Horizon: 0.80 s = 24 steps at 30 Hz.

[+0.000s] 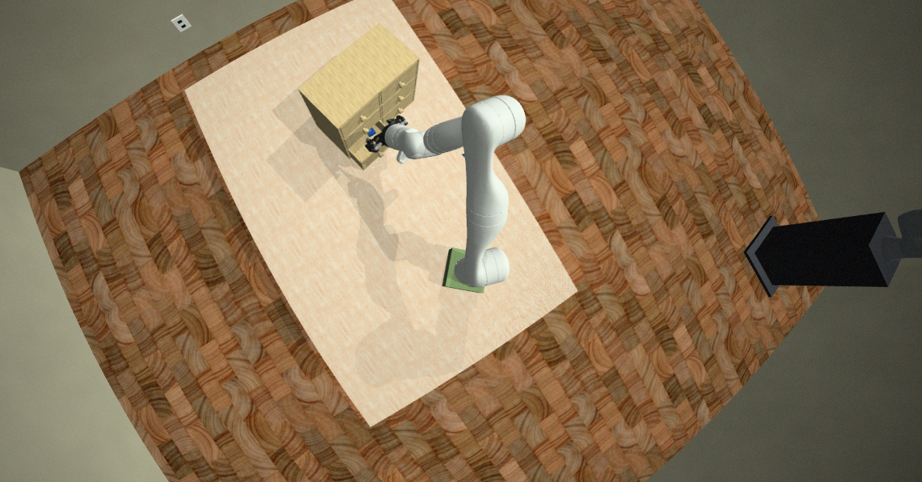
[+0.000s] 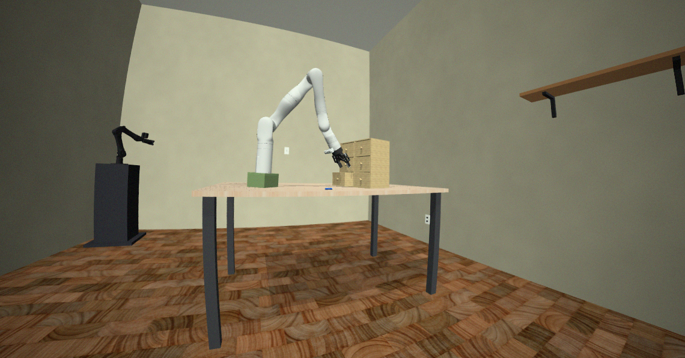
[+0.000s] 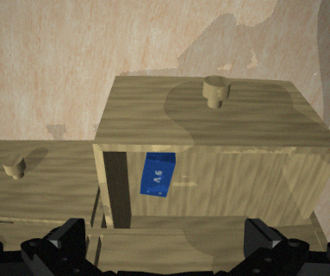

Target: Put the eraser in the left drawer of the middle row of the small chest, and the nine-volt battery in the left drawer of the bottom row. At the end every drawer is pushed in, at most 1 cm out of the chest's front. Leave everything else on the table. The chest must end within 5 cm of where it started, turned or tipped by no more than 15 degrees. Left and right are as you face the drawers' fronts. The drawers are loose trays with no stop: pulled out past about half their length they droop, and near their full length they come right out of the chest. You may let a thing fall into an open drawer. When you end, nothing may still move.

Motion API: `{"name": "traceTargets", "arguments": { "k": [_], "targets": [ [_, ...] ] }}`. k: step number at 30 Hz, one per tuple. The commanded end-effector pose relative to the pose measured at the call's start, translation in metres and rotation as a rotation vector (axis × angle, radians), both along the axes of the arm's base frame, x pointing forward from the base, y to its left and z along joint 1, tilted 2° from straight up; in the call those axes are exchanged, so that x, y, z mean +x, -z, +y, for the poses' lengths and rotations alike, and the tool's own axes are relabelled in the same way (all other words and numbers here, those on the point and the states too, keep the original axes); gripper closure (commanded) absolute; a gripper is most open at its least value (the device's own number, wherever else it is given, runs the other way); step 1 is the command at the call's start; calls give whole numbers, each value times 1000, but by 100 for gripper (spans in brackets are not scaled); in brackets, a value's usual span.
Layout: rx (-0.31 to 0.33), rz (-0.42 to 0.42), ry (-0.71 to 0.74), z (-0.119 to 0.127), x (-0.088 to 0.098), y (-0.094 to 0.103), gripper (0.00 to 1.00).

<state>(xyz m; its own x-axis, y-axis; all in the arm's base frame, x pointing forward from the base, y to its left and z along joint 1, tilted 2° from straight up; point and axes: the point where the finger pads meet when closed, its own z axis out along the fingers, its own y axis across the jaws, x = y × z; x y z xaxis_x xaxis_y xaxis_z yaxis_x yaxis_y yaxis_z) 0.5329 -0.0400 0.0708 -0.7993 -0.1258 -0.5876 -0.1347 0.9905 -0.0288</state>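
The small wooden chest stands at the far end of the table. Its bottom-row left drawer is pulled out, knob pointing away from the chest; it also shows in the side view. The blue nine-volt battery is inside this open drawer, near one side wall. My gripper hangs above the drawer, fingers wide open and apart from the battery; it also shows in the other views. A small flat blue thing, perhaps the eraser, lies on the table in front of the chest.
The neighbouring bottom drawer looks pushed in, as do the upper ones. My base stands on a green block. Off the table, a black pedestal carries another arm. A shelf hangs on the right wall.
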Motion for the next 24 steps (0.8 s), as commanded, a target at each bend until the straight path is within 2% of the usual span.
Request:
{"name": "traceTargets", "arguments": {
  "k": [1,6,10,12,17,24],
  "targets": [
    [0,-2,0,0,0,-1,0],
    [0,-2,0,-1,-8,-1,0],
    [0,-2,0,-3,-21,-2,0],
    [0,-2,0,-3,-21,-2,0],
    [0,-2,0,-6,-47,-3,0],
    [0,-2,0,-12,-91,-5,0]
  ]
}}
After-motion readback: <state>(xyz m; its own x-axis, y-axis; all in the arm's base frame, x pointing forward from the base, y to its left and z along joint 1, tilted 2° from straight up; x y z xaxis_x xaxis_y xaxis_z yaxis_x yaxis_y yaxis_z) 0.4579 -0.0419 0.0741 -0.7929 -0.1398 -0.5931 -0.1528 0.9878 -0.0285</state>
